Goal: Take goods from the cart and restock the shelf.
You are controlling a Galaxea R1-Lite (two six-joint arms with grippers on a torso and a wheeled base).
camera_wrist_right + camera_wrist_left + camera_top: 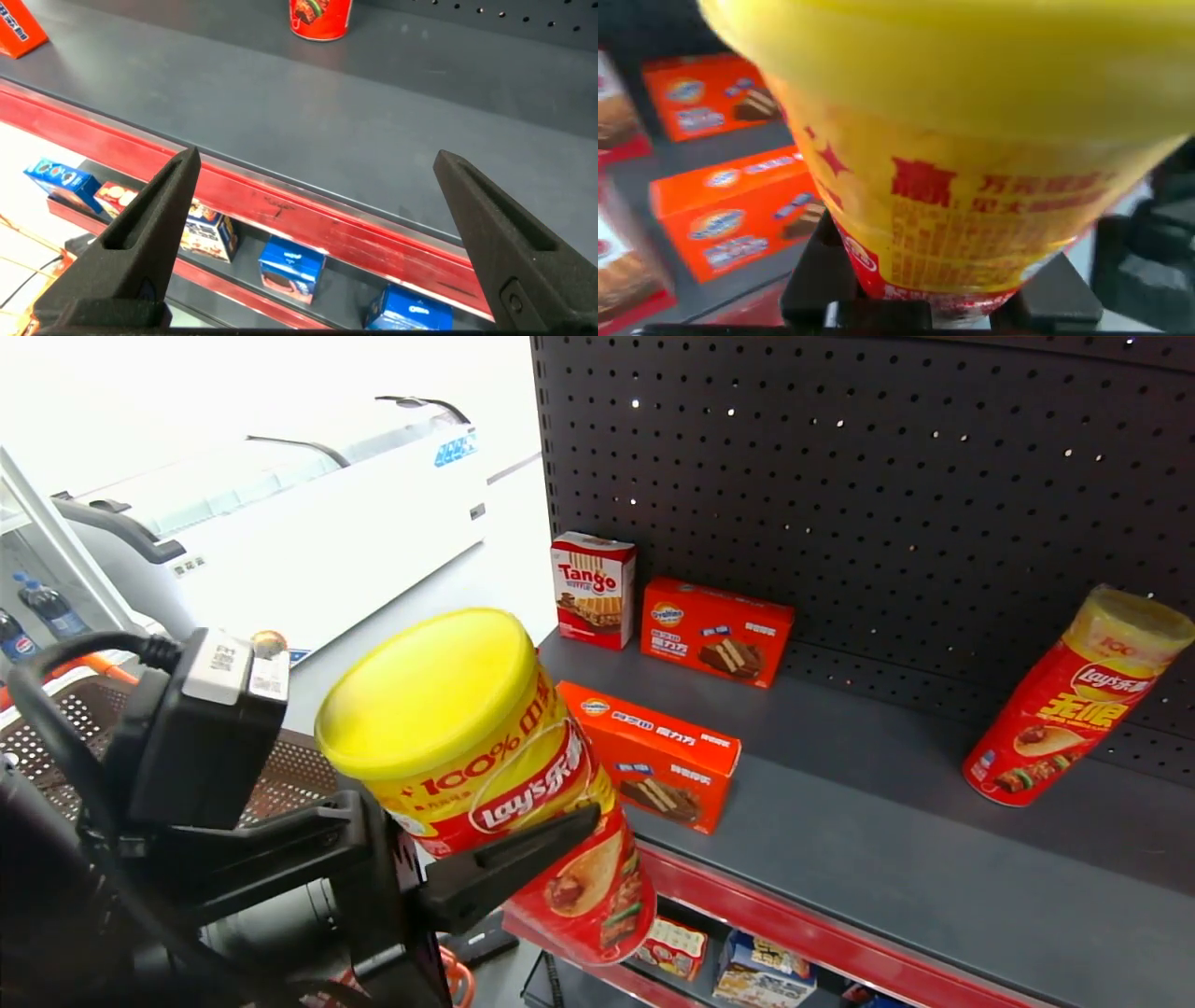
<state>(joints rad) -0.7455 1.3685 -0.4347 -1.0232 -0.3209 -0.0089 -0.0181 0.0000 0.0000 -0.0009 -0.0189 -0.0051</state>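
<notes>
Head view: my left gripper (pixel 467 835) clamps the red cardboard crisp canister with yellow plastic lid (pixel 448 709) mid-body, tilted, near the dark grey metal shelf (pixel 840 821) front edge, so I judge its base is free to land
Left wrist view: the canister (pixel 971 187) sits wedged between the fingers
Right wrist view: right gripper (pixel 318 161) spread, empty, above the shelf (pixel 374 103)

The can (pixel 439 709) in the black left gripper (pixel 471 821) is red and yellow with a yellow lid. Just beyond it lies an orange box (pixel 658 765); the shelf (pixel 887 840) is grey, red-edged, backed by black dotted pegboard (pixel 840 448).
</notes>
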